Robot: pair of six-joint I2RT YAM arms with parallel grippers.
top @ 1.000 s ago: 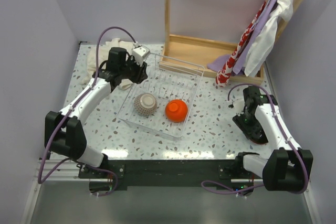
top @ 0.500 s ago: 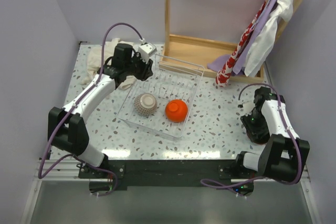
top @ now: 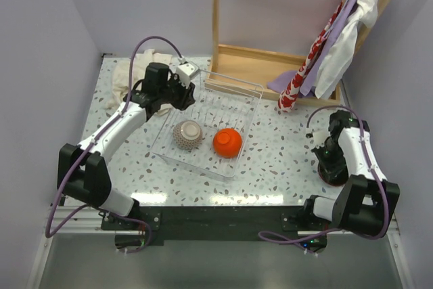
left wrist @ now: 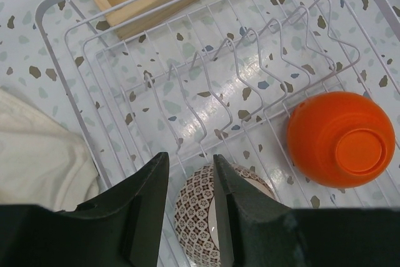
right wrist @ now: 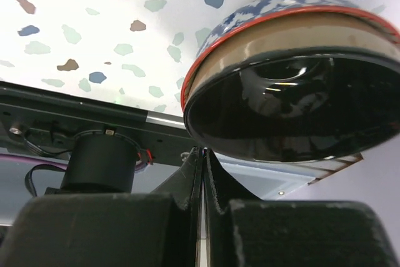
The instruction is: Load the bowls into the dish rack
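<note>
The dish rack [top: 238,93] of thin clear bars lies mid-table. In it, upside down, sit a brown-patterned bowl [top: 187,134] and a bright orange bowl [top: 228,141]. My left gripper [top: 188,94] hangs open and empty over the rack's far left. In the left wrist view it [left wrist: 187,157] is above the patterned bowl [left wrist: 200,217], with the orange bowl [left wrist: 340,139] to the right. My right gripper [top: 329,166] is at a dark bowl [top: 336,176] by the table's right edge. In the right wrist view it [right wrist: 201,154] is shut at the near rim of this blue-patterned, red-rimmed bowl [right wrist: 294,104].
A wooden frame [top: 257,59] stands behind the rack, with hanging cloths [top: 338,38] at its right. A cream cloth [top: 128,76] lies at the far left, also in the left wrist view [left wrist: 37,154]. The table's near edge and black rail [right wrist: 81,110] are close to the right gripper.
My right gripper has turned a little and closed at the dark bowl. My left gripper has shifted a little over the rack's far-left part.
</note>
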